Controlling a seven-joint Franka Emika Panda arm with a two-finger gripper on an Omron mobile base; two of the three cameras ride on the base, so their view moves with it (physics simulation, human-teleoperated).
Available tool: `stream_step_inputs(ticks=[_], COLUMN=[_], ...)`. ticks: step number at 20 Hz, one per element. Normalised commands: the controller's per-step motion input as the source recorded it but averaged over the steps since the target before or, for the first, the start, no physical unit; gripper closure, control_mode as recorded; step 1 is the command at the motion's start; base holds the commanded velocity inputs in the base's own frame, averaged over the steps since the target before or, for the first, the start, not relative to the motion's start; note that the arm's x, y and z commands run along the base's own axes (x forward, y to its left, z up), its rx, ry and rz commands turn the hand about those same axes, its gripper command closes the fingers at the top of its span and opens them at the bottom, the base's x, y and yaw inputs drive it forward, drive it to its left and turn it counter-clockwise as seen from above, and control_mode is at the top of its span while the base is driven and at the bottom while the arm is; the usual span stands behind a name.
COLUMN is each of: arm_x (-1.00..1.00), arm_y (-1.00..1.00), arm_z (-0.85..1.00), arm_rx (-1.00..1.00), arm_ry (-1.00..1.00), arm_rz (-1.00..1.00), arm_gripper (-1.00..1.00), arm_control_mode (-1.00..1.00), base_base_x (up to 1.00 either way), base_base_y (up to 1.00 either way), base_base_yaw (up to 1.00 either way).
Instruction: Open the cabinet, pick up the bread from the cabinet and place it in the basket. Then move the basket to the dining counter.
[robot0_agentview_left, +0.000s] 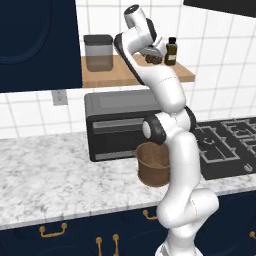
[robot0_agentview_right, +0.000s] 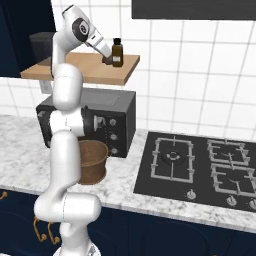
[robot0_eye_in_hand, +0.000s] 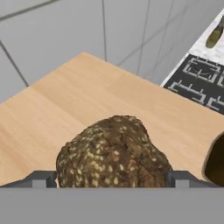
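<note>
The pincer (robot0_eye_in_hand: 112, 179) stands with its two dark tips wide apart, one on each side of the bread (robot0_eye_in_hand: 113, 153), not pressed against it as far as the hand view shows. The bread is a lumpy, dark brown roll, rough-crusted and speckled with pale seeds, lying between the tips on the smooth light wooden shelf (robot0_eye_in_hand: 87, 96) of the cabinet (robot0_agentview_left: 40, 45), whose dark navy door has arched moulding. The roll's longer side runs across from tip to tip; which end leads cannot be told.

Just beside the pincer, on the same board, stands a brown glass bottle (robot0_agentview_left: 171, 51) with a black cap. Farther along the shelf is a grey lidded jar (robot0_agentview_left: 98, 52). Behind is a wall of glossy white tiles (robot0_agentview_right: 200, 65).

Well below the pincer sit a black microwave (robot0_agentview_left: 117, 125) and the round brown basket (robot0_agentview_left: 152, 164), tapering to its base, on a speckled marble counter (robot0_agentview_left: 55, 185). A black hob (robot0_agentview_right: 200, 165) is set into that counter.
</note>
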Motion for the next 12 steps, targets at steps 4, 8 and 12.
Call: stream_step_inputs(ticks=[4, 8, 12], arm_x=[0.33, 0.09, -0.02], arm_y=[-0.57, -0.81, -0.86], arm_z=[-1.0, -1.0, -0.95], arm_rx=[0.0, 0.0, 0.0], arm_ry=[0.13, 0.12, 0.06], arm_rz=[0.0, 0.0, 0.0], arm_gripper=[1.0, 1.0, 1.0], arm_control_mode=[-1.0, -1.0, -1.0], base_base_x=[0.0, 0.0, 0.0], base_base_y=[0.0, 0.0, 0.0], base_base_yaw=[0.0, 0.0, 0.0])
